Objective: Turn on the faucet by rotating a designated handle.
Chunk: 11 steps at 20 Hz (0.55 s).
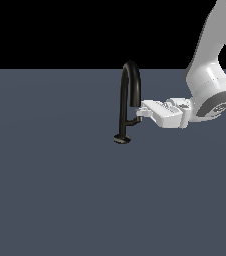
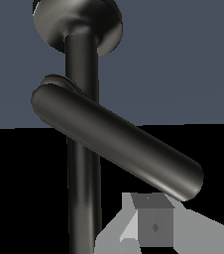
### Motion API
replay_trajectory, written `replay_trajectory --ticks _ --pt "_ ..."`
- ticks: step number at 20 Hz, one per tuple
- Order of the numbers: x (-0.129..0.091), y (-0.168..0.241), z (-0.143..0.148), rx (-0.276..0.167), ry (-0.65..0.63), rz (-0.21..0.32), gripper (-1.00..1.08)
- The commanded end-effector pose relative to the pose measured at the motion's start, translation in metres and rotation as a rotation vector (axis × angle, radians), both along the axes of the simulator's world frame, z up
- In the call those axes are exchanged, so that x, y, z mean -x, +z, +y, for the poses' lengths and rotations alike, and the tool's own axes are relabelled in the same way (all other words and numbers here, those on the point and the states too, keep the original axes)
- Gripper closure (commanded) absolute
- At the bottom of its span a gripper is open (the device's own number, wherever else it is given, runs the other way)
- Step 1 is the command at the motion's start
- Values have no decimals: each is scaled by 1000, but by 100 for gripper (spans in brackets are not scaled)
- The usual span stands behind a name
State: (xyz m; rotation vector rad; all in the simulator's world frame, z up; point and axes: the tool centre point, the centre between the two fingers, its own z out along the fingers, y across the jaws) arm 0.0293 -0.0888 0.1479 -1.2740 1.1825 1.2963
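Reaching in level from the right of the exterior view, gripper (image 1: 141,112) tipped against the handle (image 1: 132,120) low on the faucet (image 1: 129,95) at frame centre, apparently placed to push the thin bar sideways around the stem rather than grasp it. Cannot tell whether jaws are parted or closed. Below, only a plain slate-blue floor (image 1: 50,190); above, flat black across the top.

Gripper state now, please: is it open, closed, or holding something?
Gripper: beside the handle of the faucet, fingertips at it, but open or shut cannot be told; no grasp is visible.
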Motion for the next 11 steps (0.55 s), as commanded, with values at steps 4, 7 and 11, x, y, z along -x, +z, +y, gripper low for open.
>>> replay_trajectory --ticks 4,7,11 --pt "9 -21 -1 -1 0 6 108" --pt "19 -41 -2 -2 0 11 108" --pt "28 -62 -3 -2 0 17 108"
